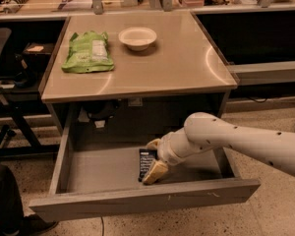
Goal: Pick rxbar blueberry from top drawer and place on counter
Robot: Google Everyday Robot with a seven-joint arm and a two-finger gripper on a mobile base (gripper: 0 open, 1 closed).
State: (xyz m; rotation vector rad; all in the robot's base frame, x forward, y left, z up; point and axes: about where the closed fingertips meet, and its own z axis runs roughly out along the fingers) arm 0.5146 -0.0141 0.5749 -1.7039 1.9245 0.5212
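The rxbar blueberry (pixel 146 162), a dark flat bar with pale text, lies on the floor of the open top drawer (pixel 98 173), right of its middle. My gripper (pixel 154 158) is down inside the drawer right at the bar. Its tan fingers have closed on the bar, one (pixel 154 143) just behind the bar's far end and one (pixel 155 172) over its near right corner. The bar rests on the drawer floor. The white arm reaches in from the right over the drawer's side. The tan counter (pixel 177 58) is the table top above the drawer.
A green crinkly bag (pixel 87 52) lies on the counter's left part and a white bowl (pixel 137 37) stands at its back middle. The drawer's front panel (pixel 147 200) sticks out toward me. A cluttered bench runs behind. A black chair base (pixel 10 132) stands at left.
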